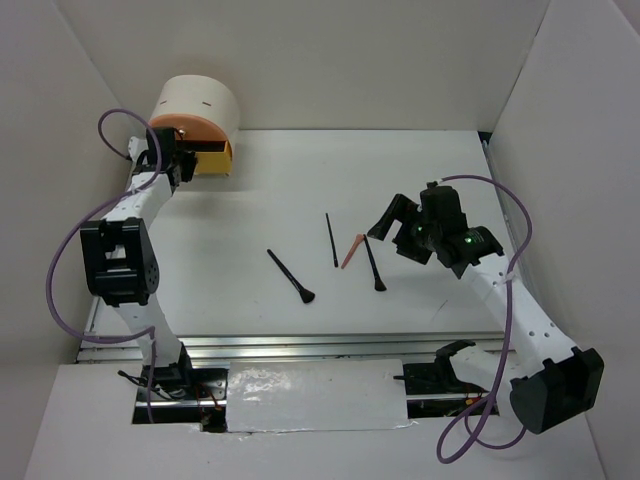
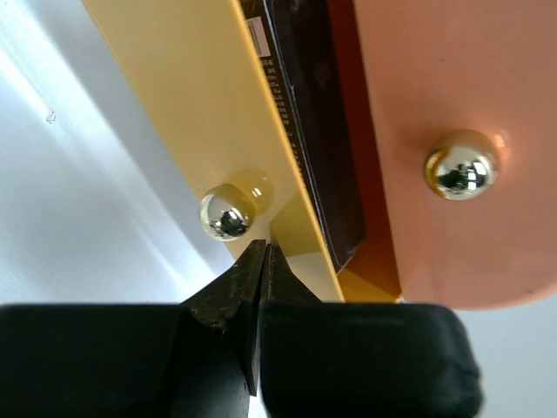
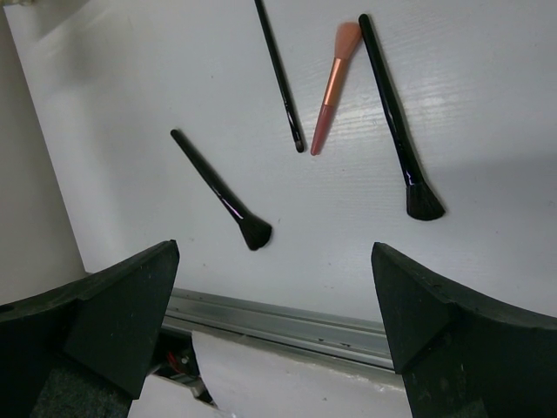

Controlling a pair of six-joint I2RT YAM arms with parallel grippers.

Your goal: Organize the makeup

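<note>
Currently left gripper (image 2: 263, 259) clenched, empty, beside gold knob (image 2: 224, 213) on yellow drawer (image 2: 191, 87), far-left corner; right gripper (image 3: 274, 261) released above pink brush (image 3: 331, 87), black brushes (image 3: 222, 196).

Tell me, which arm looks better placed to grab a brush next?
Right. The right tool is open near the pink brush; the left tool is shut at the drawer box, far off.

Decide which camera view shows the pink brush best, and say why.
The right wrist view: the pink brush lies whole and large, head and handle distinct. The top external view shows only a small coral sliver. The left wrist view shows none of it, only the drawer box.
</note>
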